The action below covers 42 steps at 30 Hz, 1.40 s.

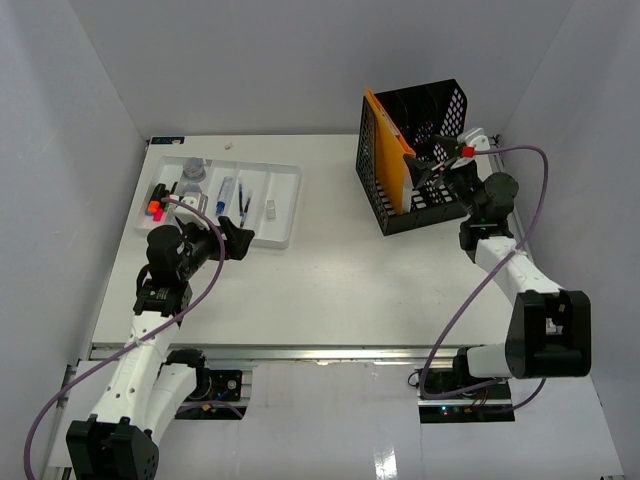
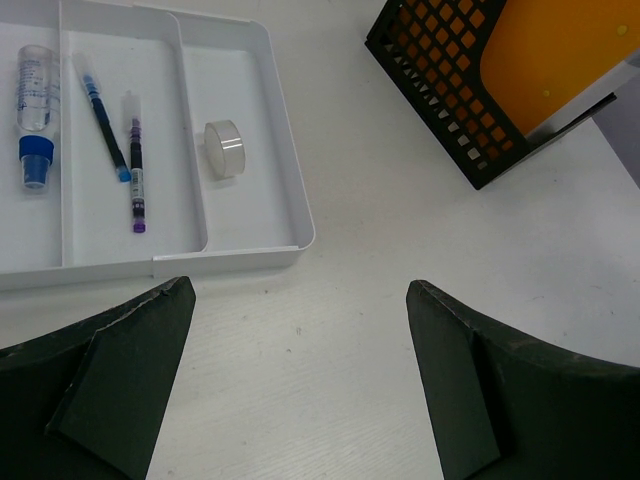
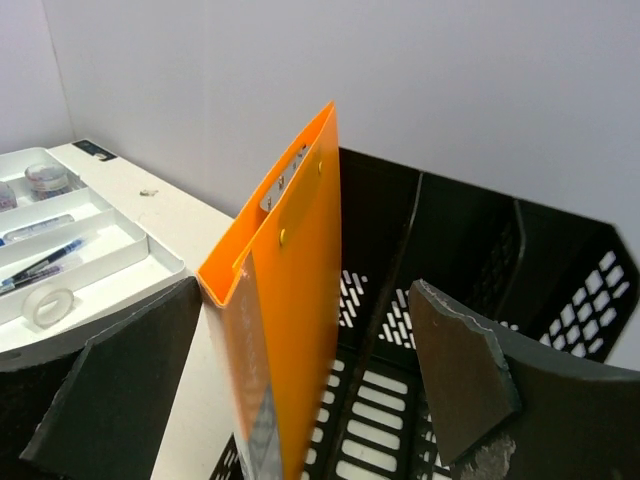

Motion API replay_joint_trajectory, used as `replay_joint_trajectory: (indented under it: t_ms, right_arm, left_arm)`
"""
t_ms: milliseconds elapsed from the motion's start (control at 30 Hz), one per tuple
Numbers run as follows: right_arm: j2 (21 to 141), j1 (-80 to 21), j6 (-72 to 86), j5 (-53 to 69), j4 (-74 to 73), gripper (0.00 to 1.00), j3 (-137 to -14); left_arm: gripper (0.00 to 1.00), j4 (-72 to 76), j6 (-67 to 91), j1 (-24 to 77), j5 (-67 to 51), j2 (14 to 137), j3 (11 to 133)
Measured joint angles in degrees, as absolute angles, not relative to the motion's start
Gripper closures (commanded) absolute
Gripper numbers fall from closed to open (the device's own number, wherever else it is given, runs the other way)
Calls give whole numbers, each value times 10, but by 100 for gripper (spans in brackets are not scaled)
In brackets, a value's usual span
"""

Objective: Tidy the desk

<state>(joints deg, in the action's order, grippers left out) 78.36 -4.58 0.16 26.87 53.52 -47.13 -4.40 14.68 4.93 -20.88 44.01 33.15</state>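
The white desk (image 1: pixel 330 290) holds a white compartmented tray (image 1: pixel 285 205) at the back left and a black mesh file rack (image 1: pixel 430 110) at the back right. An orange folder (image 1: pixel 385 150) stands upright in the rack's left slot. My left gripper (image 1: pixel 235 238) is open and empty, high over bare desk just in front of the tray (image 2: pixel 290 215); its own view shows it (image 2: pixel 298 288) wide apart. My right gripper (image 1: pixel 430 165) hovers over the rack; in its wrist view it (image 3: pixel 305 288) is open, with the folder (image 3: pixel 300 330) between the jaws and not pinched.
The tray holds a small bottle (image 2: pixel 32 100), a blue pen (image 2: pixel 105 125), a purple pen (image 2: pixel 135 165), a tape roll (image 2: pixel 224 148), and a red-orange item (image 1: pixel 155 207) at its left end. A small white scrap (image 1: pixel 232 146) lies near the back wall. White walls enclose three sides.
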Motion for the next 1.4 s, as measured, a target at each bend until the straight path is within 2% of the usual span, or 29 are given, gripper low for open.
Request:
replay_joint_trajectory:
  t_ms: [200, 367, 633, 1000, 1400]
  right_arm:
    - [658, -38, -53, 259, 327, 10, -477]
    - [602, -37, -104, 274, 128, 10, -480]
    - [548, -37, -110, 233, -53, 10, -374]
    - [507, 7, -35, 140, -75, 10, -341]
    - [490, 64, -12, 120, -75, 10, -340]
  left_arm:
    - [2, -43, 147, 49, -223, 434, 331]
    - [2, -43, 149, 49, -249, 432, 331]
    - [2, -43, 154, 49, -303, 427, 331]
    - [2, -42, 157, 50, -332, 420, 331]
    - [2, -42, 157, 50, -335, 409, 331]
